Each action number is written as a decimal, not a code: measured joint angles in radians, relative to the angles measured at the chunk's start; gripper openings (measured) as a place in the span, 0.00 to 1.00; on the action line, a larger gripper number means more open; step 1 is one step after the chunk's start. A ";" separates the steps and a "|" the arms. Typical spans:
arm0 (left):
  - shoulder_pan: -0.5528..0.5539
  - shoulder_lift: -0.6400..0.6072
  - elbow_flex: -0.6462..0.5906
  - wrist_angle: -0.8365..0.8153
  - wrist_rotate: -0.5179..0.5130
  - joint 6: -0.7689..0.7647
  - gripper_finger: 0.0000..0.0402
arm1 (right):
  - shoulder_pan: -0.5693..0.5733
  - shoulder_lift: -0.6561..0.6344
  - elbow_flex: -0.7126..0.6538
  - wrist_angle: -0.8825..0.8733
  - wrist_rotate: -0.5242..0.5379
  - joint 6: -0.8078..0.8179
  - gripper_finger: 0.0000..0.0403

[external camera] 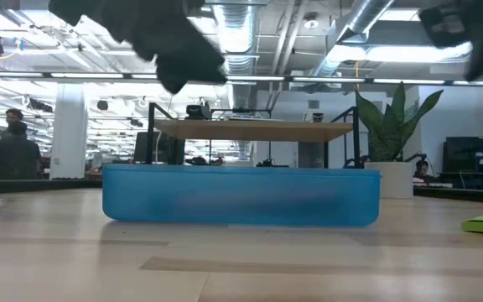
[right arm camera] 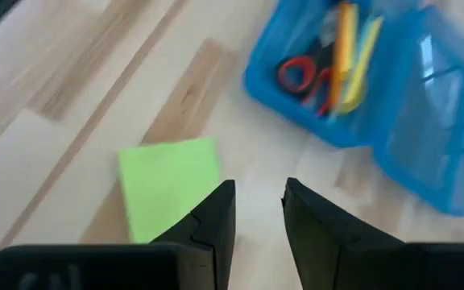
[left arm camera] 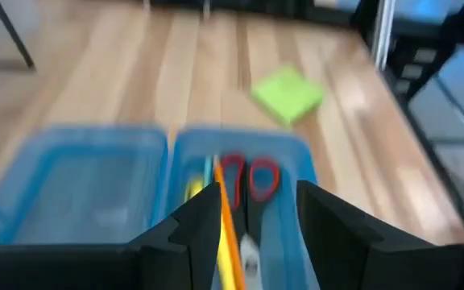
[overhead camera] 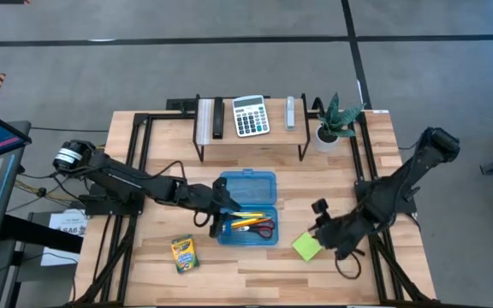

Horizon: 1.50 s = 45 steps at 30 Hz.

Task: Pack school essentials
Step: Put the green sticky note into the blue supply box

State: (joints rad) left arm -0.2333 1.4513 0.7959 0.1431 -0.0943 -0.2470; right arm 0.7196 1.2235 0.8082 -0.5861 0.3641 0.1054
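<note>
From above, the left tool (overhead camera: 216, 218) is hanging open over the blue box (overhead camera: 248, 208) holding pencils (overhead camera: 245, 224) and scissors (overhead camera: 264, 228), while in its wrist view the right tool (right arm camera: 258, 211), also open and empty, is hovering beside the green pad (right arm camera: 167, 187), likely packed next.

Even overhead lighting; shadows soft on the pale wooden table (overhead camera: 255, 265). Both wrist views motion-blurred. Low view: ceiling strip lights glare, translucent blue plastic case (external camera: 241, 195) soft-focused.
</note>
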 joint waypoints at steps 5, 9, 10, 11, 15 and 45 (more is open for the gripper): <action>-0.031 0.000 0.000 0.135 -0.069 0.046 0.33 | 0.054 0.111 0.000 -0.005 0.000 0.089 0.40; -0.046 0.000 0.000 0.238 -0.080 0.099 0.31 | 0.087 0.183 0.000 0.001 0.000 0.130 0.53; -0.049 0.000 0.000 0.256 -0.081 0.110 0.31 | 0.092 0.197 0.000 0.003 -0.001 0.131 0.57; -0.049 0.000 0.000 0.267 -0.081 0.120 0.31 | 0.098 0.209 0.000 0.004 -0.001 0.134 0.60; -0.050 0.000 0.000 0.287 -0.085 0.131 0.30 | 0.117 0.261 0.000 0.062 -0.001 0.157 0.69; -0.050 0.001 0.000 0.289 -0.122 0.125 0.29 | 0.143 0.484 0.006 0.092 -0.021 0.115 0.53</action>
State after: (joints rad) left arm -0.2836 1.4525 0.7960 0.4320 -0.2160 -0.1219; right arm 0.8627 1.7073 0.8145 -0.4939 0.3427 0.2206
